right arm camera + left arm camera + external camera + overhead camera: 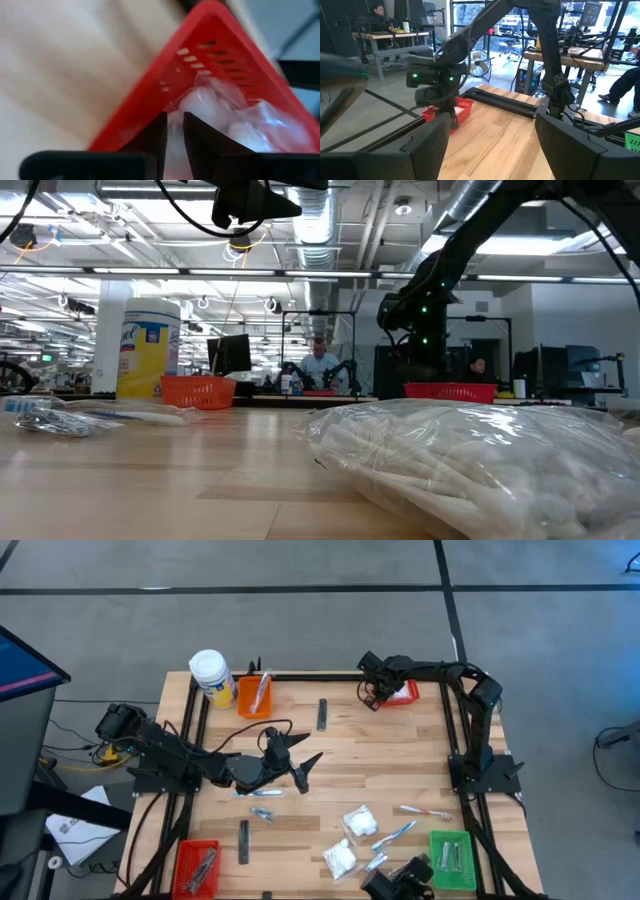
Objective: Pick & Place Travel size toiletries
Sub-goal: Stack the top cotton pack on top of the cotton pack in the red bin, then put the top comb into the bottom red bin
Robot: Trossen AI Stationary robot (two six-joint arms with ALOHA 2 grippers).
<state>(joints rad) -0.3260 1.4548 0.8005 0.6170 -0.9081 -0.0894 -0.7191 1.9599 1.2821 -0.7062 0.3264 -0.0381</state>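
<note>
Red bin (pixel 220 55) at table's far edge; right gripper (pixel 174 131) inside; left gripper (pixel 300 762) mid-table.

Counter (pixel 350 755): pale wood planks, framed by black rails.

Far edge: white-capped yellow jar (pixel 211 676); orange bin (pixel 253 693) just beside it; red bin (pixel 402 692) at opposite far corner.

Middle: dark grey flat bar (pixel 322 714) near far side; silvery sachets (pixel 262 812) left of centre; second dark bar (pixel 244 841).

Near side: two white puffy packets (pixel 360 821), (pixel 340 858); toothbrushes (pixel 424 811), (pixel 395 833) laid close by; second red bin (pixel 196 867) and green bin (pixel 452 859) at near corners.
</note>
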